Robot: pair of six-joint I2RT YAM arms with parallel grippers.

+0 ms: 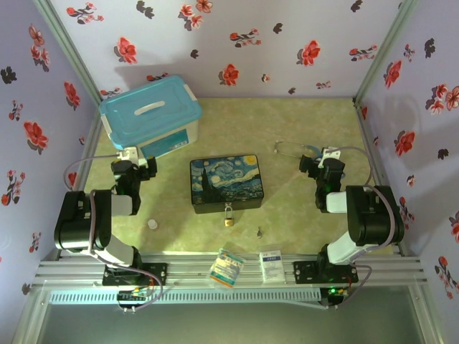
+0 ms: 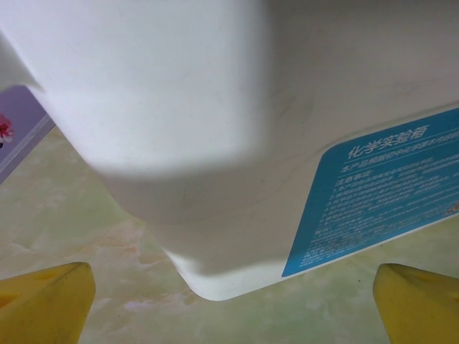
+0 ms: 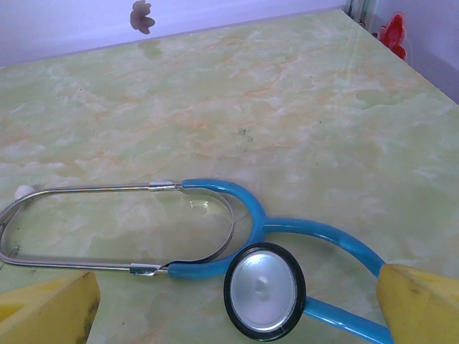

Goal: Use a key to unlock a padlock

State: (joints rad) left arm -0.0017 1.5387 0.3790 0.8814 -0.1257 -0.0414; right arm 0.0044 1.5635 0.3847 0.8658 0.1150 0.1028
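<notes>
The left gripper [image 2: 233, 315] is spread wide with nothing between its yellow fingers [image 2: 46, 304]. It faces the wall of a white plastic storage box with a turquoise lid [image 1: 150, 111] at the far left. The right gripper [image 3: 233, 312] is spread just as wide and is also empty, low over a blue-tubed stethoscope with a round steel chestpiece [image 3: 264, 290] at the far right. The tiny brass padlock [image 1: 229, 218] sits against the near side of a dark starry-night painted box [image 1: 226, 183] mid-table. The slim dark-grey metal key [image 1: 259, 231] lies just to its near right, well apart from both grippers.
</notes>
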